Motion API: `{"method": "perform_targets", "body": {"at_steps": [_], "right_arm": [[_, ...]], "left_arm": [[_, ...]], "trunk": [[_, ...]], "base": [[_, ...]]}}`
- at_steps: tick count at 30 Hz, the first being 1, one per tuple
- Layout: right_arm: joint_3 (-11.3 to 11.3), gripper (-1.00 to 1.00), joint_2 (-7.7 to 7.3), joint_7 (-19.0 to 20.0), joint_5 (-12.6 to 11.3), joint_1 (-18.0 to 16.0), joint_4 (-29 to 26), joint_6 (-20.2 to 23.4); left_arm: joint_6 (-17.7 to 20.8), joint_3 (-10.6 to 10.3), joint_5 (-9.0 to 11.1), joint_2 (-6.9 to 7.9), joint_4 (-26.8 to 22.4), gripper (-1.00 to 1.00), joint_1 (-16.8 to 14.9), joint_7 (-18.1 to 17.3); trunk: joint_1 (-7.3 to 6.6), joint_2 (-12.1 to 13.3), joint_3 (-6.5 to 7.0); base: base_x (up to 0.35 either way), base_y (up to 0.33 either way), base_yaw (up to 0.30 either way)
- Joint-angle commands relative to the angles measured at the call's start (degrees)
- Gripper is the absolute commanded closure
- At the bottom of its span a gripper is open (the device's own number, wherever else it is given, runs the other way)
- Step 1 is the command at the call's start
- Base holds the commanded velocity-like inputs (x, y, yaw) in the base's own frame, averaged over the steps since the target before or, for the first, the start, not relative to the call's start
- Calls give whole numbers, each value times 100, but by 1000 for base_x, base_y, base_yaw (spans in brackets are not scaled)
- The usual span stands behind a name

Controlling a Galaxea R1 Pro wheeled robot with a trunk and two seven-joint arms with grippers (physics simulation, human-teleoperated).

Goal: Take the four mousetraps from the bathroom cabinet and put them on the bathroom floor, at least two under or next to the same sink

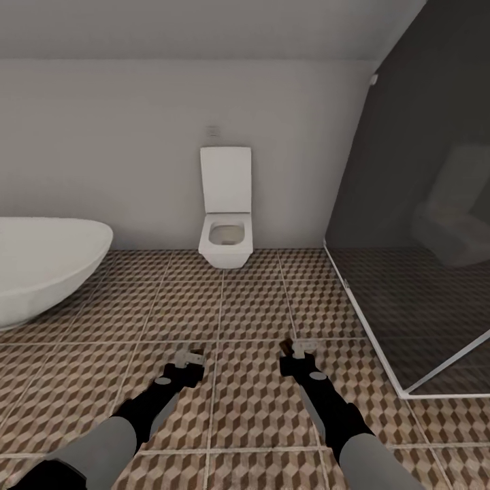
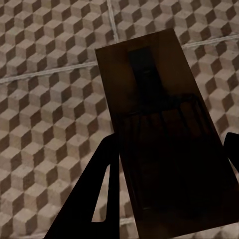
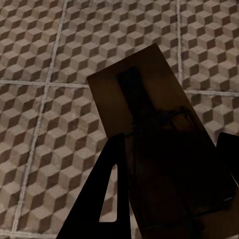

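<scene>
**Two mousetraps carried over the bathroom floor, sink not yet in sight**

Nearest the camera, both arms are seen reaching forward and low over the bathroom floor (image 1: 252,408), whose cube-patterned tiles run out to the far wall. The left gripper (image 1: 189,361) is closed on a mousetrap (image 2: 159,134): in the left wrist view a flat wooden rectangle with a dark wire bar is held between the dark fingers (image 2: 97,189), its free end jutting out over the tiles. The right gripper (image 1: 299,354) is likewise closed on a second mousetrap (image 3: 149,144), clamped at one end between its fingers (image 3: 107,184), with the floor below. Neither trap can be said to touch the tiles; both appear to be held clear of them.

Further off, the rim of a white oval bathtub (image 1: 47,265) is seen at the left, and a glass shower enclosure (image 1: 415,272) stands at the right. At the far wall a white wall-hung toilet (image 1: 226,218) is mounted, its lid raised.

The step in hand is judged to be the carrying of two traps toward their place on the floor. Before anything is released, the base would probably need to be turned until the sink is found; the traps should then be lowered flat beside or beneath it and the fingers opened only once the wood is resting on the tiles.
</scene>
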Motion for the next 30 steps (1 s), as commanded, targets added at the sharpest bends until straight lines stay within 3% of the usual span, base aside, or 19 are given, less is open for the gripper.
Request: {"method": "perform_targets", "body": {"at_steps": [1,9,17,30], "right_arm": [[18,100,-1,-24,26,-1,-7,27],[18,100,-6,-24,28,-4,-1,0],[18,100,-9,-24,29,-3,-1,-5],[18,100,-9,-24,29,-1,0,-5]], "left_arm": [[29,-51,47,4,-12,100,-2,48],[23,-49,47,4,-12,100,-2,48],[-514,-51,47,4,81,100,1,48],[-586,-52,47,-29,145,100,6,48]], "trunk": [[22,-44,-32],[198,-365,-234],[198,-365,-240],[198,-365,-240]], "base": [[0,0,0],[0,0,0],[0,0,0],[191,136,0]]}}
